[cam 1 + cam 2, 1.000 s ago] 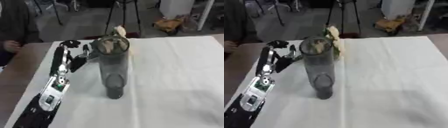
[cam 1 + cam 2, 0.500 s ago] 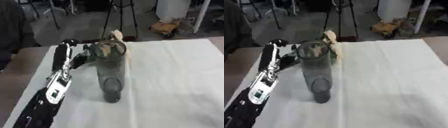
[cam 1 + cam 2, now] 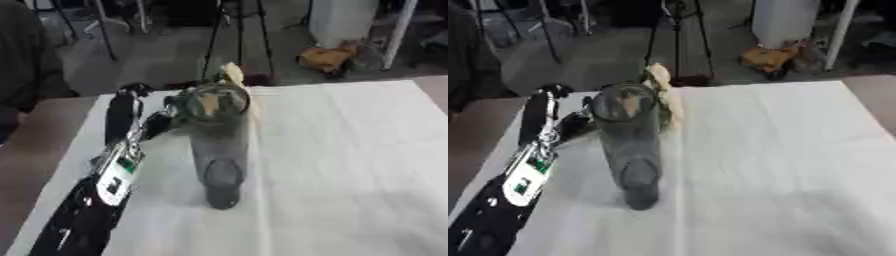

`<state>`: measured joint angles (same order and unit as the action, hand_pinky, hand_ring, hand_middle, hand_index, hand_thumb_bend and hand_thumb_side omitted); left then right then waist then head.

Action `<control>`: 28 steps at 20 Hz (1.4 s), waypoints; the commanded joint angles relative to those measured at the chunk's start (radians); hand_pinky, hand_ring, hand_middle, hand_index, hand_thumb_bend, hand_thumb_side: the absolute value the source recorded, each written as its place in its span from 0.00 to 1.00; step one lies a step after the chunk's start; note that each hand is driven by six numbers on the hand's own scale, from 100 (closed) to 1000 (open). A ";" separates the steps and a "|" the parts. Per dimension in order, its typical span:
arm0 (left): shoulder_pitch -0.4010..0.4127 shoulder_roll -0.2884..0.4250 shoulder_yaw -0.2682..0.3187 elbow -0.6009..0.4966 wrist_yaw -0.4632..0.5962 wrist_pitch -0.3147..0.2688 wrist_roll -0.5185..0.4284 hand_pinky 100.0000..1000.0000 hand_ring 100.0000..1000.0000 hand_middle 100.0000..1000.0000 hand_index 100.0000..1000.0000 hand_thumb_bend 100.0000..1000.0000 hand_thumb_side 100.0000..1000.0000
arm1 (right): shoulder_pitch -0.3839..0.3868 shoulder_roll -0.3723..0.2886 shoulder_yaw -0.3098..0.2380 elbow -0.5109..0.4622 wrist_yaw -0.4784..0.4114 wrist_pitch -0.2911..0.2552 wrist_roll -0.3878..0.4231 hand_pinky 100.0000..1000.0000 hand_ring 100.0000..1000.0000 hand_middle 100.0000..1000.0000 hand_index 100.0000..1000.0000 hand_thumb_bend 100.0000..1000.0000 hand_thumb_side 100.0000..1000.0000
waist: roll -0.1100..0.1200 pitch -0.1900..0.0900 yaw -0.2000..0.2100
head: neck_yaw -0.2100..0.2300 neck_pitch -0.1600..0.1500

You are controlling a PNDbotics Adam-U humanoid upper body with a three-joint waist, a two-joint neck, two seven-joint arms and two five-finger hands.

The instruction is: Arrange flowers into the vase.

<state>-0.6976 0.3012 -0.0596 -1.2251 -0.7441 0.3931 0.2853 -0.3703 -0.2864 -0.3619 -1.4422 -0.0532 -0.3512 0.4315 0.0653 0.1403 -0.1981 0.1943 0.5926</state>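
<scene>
A white cloth covers the counter point(image 3: 350, 150), with tripod legs and clutter on the floor beyond. The grey vase point(image 3: 217, 145) stands upright near its middle. Over the last second the left hand point(image 3: 157, 122) has closed in until it sits just beside the vase's rim; whether its fingers grip, I cannot tell. A pale flower point(image 3: 661, 92) lies behind the vase, not yet inside it.

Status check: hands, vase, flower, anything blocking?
Left hand up beside vase, fingers unclear. Right hand out of view. Vase upright on white cloth; pale flower behind its rim. Nothing seen blocking.
</scene>
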 commanded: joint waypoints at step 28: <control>-0.198 0.066 0.106 0.432 -0.420 0.020 -0.196 0.60 0.72 0.61 0.75 0.55 0.34 | -0.023 -0.024 0.009 0.002 -0.005 -0.010 0.020 0.62 0.94 0.33 0.67 0.41 0.56 | 0.005 -0.002 -0.035 | 0.005 -0.028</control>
<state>-0.8715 0.3342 0.0352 -0.7840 -1.1580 0.4132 0.0926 -0.3780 -0.2866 -0.3515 -1.4305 -0.0538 -0.3599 0.4481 0.0658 0.1404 -0.2328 0.1994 0.5714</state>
